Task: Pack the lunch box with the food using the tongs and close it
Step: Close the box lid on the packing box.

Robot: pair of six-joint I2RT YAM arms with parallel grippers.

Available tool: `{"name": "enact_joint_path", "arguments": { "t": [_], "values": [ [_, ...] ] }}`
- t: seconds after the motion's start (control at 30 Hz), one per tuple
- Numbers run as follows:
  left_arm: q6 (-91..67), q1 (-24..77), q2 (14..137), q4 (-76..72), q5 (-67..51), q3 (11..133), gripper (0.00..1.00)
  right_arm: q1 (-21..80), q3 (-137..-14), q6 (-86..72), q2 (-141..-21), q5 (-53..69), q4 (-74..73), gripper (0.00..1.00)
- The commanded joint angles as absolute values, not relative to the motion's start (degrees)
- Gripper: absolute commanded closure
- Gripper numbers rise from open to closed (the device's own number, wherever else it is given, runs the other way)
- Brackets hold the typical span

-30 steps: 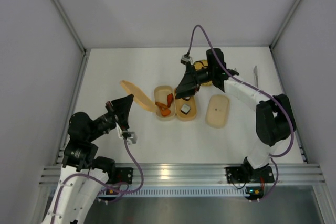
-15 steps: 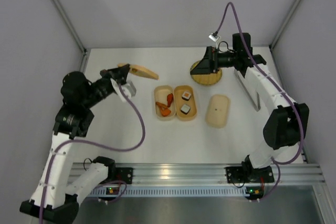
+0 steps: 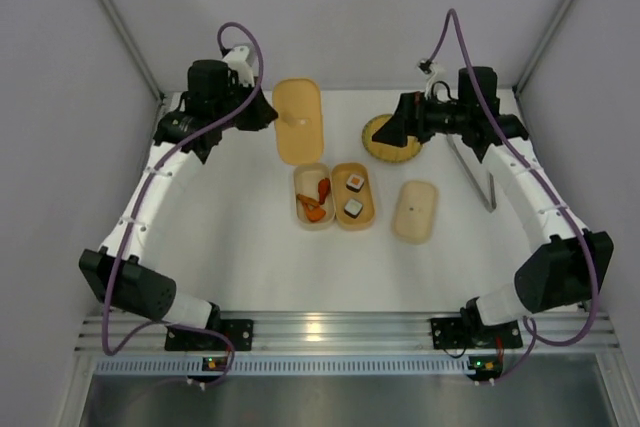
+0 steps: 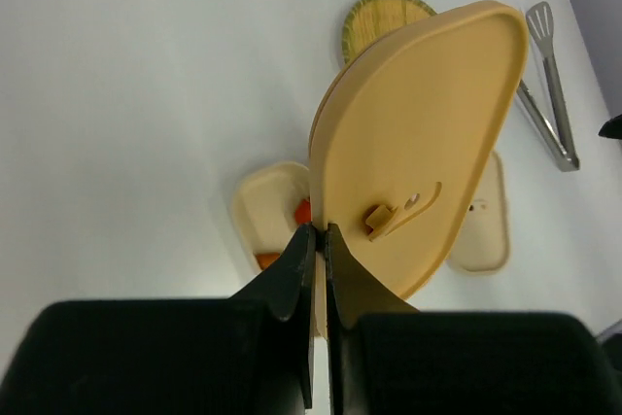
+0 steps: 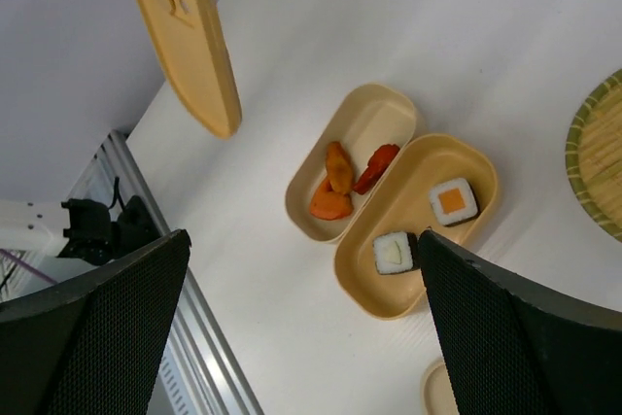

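Observation:
The lunch box (image 3: 334,196) is two open tan tubs side by side. One tub holds two sushi rolls (image 5: 454,200) and the other several orange-red pieces (image 5: 335,182). My left gripper (image 4: 319,230) is shut on the edge of a tan lid (image 4: 418,143), which hangs in the air behind the box (image 3: 298,122). High over the woven plate (image 3: 392,139), my right gripper (image 5: 306,328) is open and empty, looking down on the box. The tongs (image 3: 472,175) lie on the table right of the plate, under the right arm.
A second tan lid (image 3: 414,211) lies flat just right of the box. The woven yellow plate (image 5: 598,157) is bare. Grey walls close in the left, right and back. A metal rail (image 3: 340,329) runs along the near edge.
My left arm swung the held lid from the near left up to the back, behind the box. My right gripper pulled back from over the box to above the plate.

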State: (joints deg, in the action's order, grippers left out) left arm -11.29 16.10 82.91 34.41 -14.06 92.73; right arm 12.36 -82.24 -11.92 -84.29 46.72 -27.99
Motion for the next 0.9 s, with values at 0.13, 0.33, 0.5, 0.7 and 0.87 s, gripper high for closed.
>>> {"name": "enact_joint_path", "arguments": {
  "t": [0.13,0.33,0.5,0.7,0.87],
  "values": [
    [-36.4,23.2,86.7,37.4,-10.0,90.1,1.0,9.8,-78.6,-7.0,-80.0,39.1,-33.7,0.01],
    [-41.4,23.9,94.2,35.5,-16.9,88.1,1.0,4.6,-76.9,-5.5,-81.6,40.1,-36.1,0.01],
    [-38.8,25.7,102.1,36.4,-21.6,93.9,1.0,2.6,-76.5,-3.4,-82.0,40.9,-37.1,0.01],
    [-28.8,25.8,111.1,45.0,-27.1,100.7,1.0,1.3,-78.0,-1.2,-83.4,41.5,-39.1,0.01],
    [-29.8,25.8,112.7,43.3,-32.1,96.6,1.0,1.3,-76.8,-1.1,-83.6,41.2,-37.8,0.01]
  ]
}}
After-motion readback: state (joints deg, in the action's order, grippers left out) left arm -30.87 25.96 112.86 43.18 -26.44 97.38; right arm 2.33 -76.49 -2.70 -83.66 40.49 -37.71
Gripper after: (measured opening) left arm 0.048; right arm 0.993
